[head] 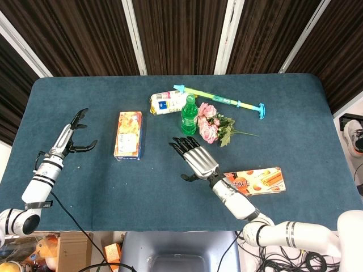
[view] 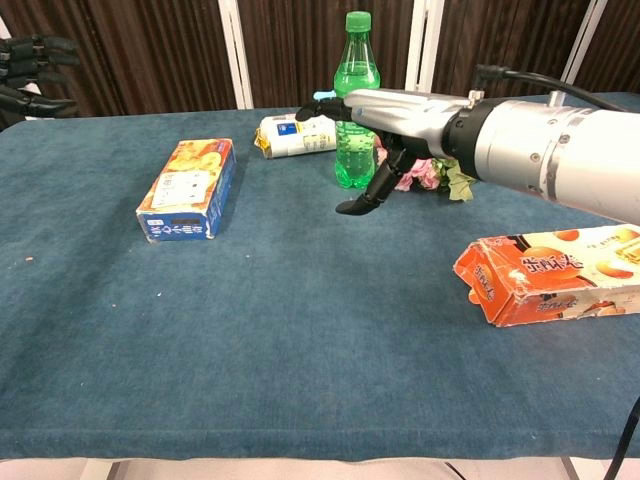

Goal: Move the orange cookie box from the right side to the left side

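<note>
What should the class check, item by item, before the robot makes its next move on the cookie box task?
1. Orange box on the right side, lying flat: ok, not yet moved.
2. Right hand free: ok, fingers spread and holding nothing, but it is left of the box, not over it.
3. Left hand out of the way: ok, open near the left edge.
4. Drop zone on the left: not ok as a whole; a blue-edged box lies there, so pick bare cloth beside it.
5. Bottle upright near the right hand: ok, but easily knocked.
6. Box's near end flap intact: cannot tell.
</note>
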